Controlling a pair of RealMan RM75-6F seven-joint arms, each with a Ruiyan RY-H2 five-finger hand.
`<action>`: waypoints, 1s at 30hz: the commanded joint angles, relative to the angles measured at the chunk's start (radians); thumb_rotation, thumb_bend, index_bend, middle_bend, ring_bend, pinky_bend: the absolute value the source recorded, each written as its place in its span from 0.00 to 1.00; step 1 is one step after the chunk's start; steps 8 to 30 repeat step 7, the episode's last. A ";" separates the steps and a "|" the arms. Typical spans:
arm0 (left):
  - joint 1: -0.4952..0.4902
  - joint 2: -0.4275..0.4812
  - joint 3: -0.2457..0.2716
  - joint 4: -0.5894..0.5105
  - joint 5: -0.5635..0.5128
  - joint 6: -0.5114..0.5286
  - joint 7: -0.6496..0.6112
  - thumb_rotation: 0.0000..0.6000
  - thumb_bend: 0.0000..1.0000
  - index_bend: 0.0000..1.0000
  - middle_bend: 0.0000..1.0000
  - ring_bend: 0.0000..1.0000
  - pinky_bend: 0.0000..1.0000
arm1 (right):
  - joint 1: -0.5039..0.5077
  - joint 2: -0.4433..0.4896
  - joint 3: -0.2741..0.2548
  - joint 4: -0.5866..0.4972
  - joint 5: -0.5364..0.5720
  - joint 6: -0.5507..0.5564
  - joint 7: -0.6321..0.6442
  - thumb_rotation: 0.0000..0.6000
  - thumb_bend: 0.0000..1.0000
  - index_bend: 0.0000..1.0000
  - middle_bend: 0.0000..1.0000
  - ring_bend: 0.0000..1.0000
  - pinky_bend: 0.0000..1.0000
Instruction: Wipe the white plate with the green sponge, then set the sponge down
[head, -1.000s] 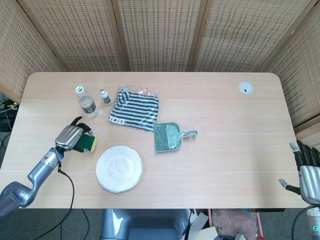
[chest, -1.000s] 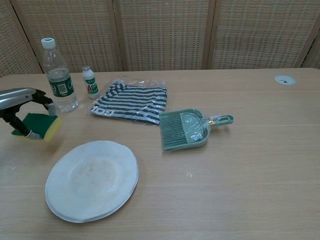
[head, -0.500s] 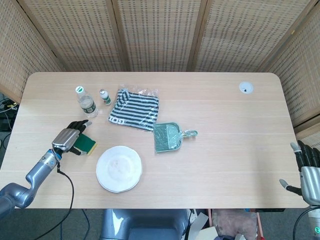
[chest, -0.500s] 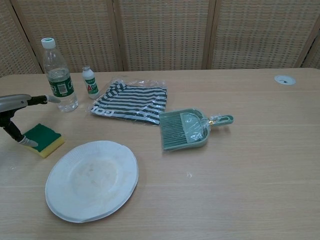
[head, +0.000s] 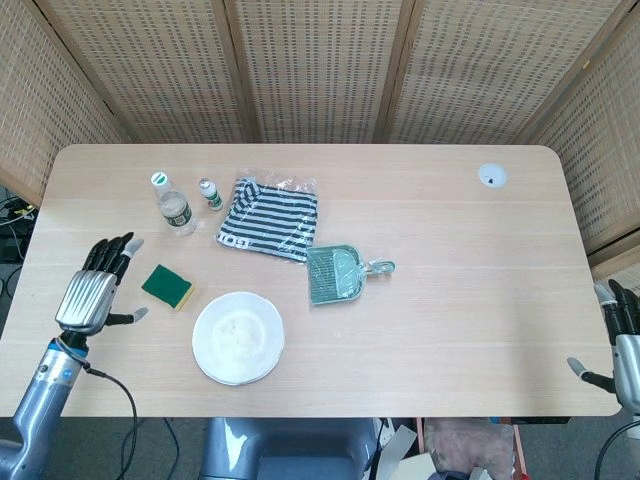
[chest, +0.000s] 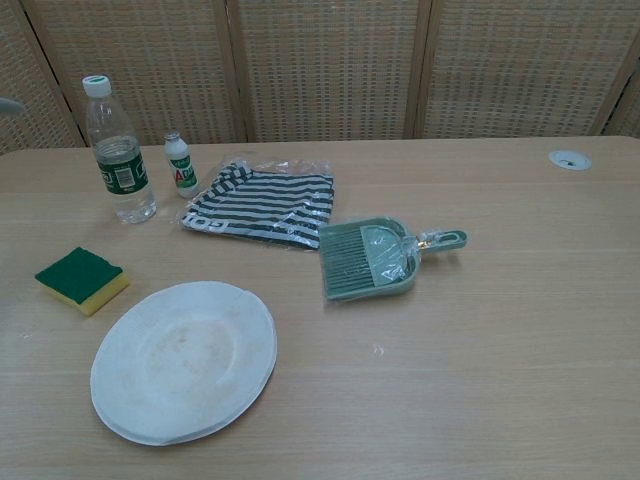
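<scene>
So the green sponge (head: 167, 287) is lying flat on the surface (head: 450, 250), just up and left of the white plate (head: 238, 338), not touching it. The left hand (head: 90, 295) sits off to the sponge's left with fingers (head: 108, 253) spread and released, holding nothing. The right hand (head: 627, 345) is at the far right edge, fingers loose and empty too. A water bottle (head: 172, 205) stands behind the sponge.

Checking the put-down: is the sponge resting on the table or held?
On the table: green sponge lies flat, left hand apart, fingers spread.
</scene>
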 joint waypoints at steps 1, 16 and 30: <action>0.115 0.036 -0.008 -0.126 -0.054 0.145 0.130 1.00 0.00 0.00 0.00 0.00 0.00 | -0.002 0.000 0.000 0.002 -0.001 0.003 0.004 1.00 0.00 0.00 0.00 0.00 0.00; 0.141 0.035 -0.005 -0.134 -0.021 0.168 0.131 1.00 0.00 0.00 0.00 0.00 0.00 | -0.006 0.002 0.003 0.007 0.000 0.009 0.011 1.00 0.00 0.00 0.00 0.00 0.00; 0.141 0.035 -0.005 -0.134 -0.021 0.168 0.131 1.00 0.00 0.00 0.00 0.00 0.00 | -0.006 0.002 0.003 0.007 0.000 0.009 0.011 1.00 0.00 0.00 0.00 0.00 0.00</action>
